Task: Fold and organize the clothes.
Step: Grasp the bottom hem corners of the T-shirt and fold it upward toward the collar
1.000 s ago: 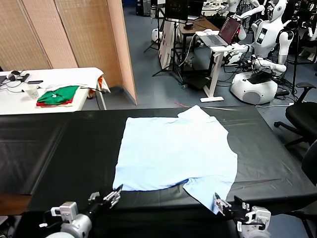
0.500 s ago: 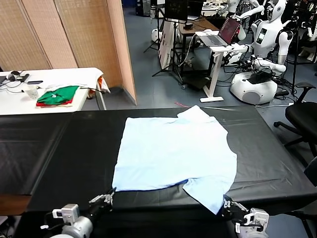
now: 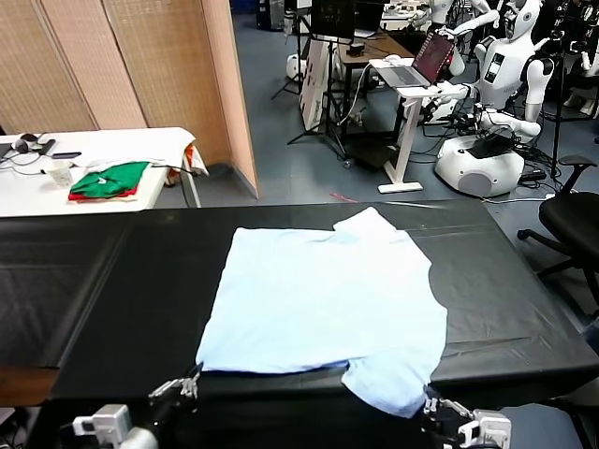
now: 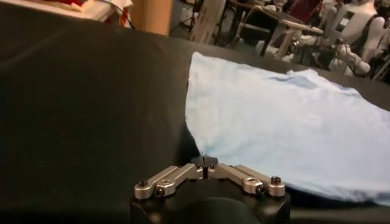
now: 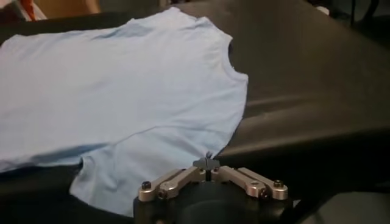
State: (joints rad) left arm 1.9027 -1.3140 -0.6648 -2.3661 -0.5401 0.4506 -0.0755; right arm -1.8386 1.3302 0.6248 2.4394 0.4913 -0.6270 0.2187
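Observation:
A pale sky-blue T-shirt [image 3: 328,299] lies spread flat on the black table [image 3: 112,281], its near hem and one sleeve reaching the front edge. My left gripper [image 3: 192,379] sits at the table's front edge, shut on the shirt's near left corner; in the left wrist view the closed tips [image 4: 205,161] meet the T-shirt [image 4: 286,122] at that corner. My right gripper [image 3: 432,405] is low at the front right, shut on the edge of the near sleeve. In the right wrist view its gripper [image 5: 208,159] pinches the T-shirt [image 5: 122,85] at its border.
A white side table [image 3: 103,150] at the back left carries folded green-and-red garments [image 3: 109,181]. Wooden screens [image 3: 140,65] stand behind it. Beyond the black table are a desk with a laptop [image 3: 421,61], white robots [image 3: 496,103] and an office chair [image 3: 571,220].
Both grippers have drawn back toward me, pulling the shirt with them; its near hem and sleeve have slid to the front edge of the table.

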